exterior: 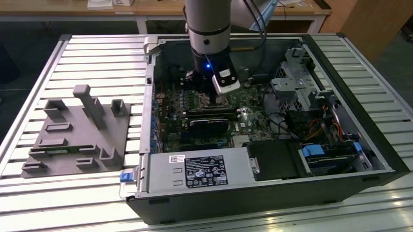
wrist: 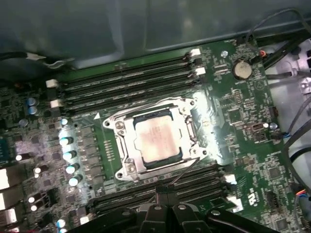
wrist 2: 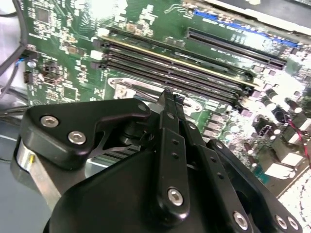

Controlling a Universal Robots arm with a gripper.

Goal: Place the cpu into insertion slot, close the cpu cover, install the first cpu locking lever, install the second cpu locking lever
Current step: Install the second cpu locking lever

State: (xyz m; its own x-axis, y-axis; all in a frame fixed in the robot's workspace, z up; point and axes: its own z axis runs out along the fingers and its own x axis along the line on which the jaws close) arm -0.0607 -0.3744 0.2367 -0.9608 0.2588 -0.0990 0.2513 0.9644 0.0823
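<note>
I have the gripper fingers pinched together, holding nothing. In the first wrist view the cpu sits in the insertion slot under the shut cpu cover, toward 12 o'clock from my fingertips, just beside the near lever.

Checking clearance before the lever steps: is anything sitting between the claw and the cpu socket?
Yes. In the first wrist view the cpu lies in the socket under the closed cover, with the near lever and black memory slots between it and the claw.
</note>
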